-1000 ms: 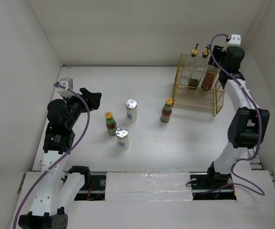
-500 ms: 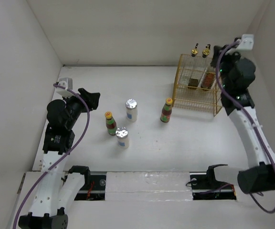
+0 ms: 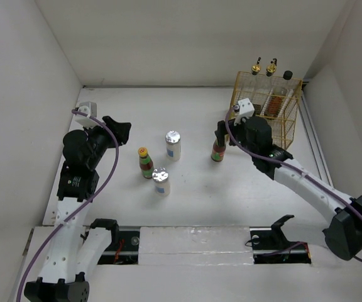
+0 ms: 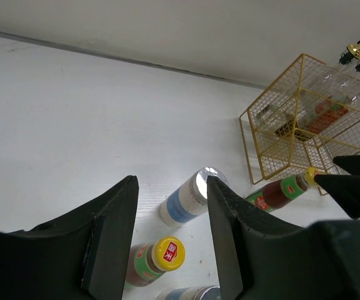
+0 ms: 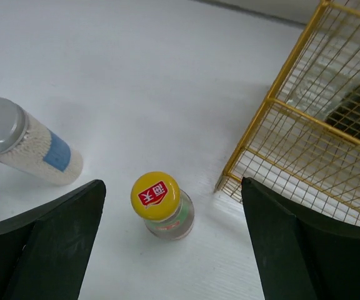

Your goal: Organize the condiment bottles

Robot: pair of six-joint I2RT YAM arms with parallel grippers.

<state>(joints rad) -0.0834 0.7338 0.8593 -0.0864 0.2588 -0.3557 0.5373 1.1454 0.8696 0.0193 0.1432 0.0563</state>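
Right fingers point(image 3: 220, 133): hanging spread wide over the right red bottle point(image 5: 161, 205). The wrist view is showing one finger on each side of the yellow cap, with a gap on both sides. They are gripping nothing.
Left fingers point(image 3: 122, 130): hovering parted above the left part of the counter point(image 3: 231, 189). They are holding nothing and pointing toward the loose bottles.
Right red bottle: standing upright on the counter just beside the near left corner of the yellow wire basket point(image 5: 269, 100), outside it.
Left red bottle point(image 3: 146, 162): standing upright in the open, well apart from the basket and just left of the two jars.
Far jar point(image 3: 173, 145): standing upright with its silver lid facing up, between the two red bottles.
Near jar point(image 3: 161, 181): standing upright closer to the arm bases, just beside the left red bottle.
Left gold-spouted bottle point(image 3: 256, 65): standing inside the basket, with its spout rising above the back rim.
Right gold-spouted bottle point(image 3: 271, 65): standing in the basket right beside the first one, its spout also showing above the rim.
Black-capped bottle point(image 3: 287, 75): its cap is showing at the far right corner of the basket. The body is sitting behind the wire and is hard to make out.
Yellow wire basket: sitting at the far right of the counter, close to the back wall.
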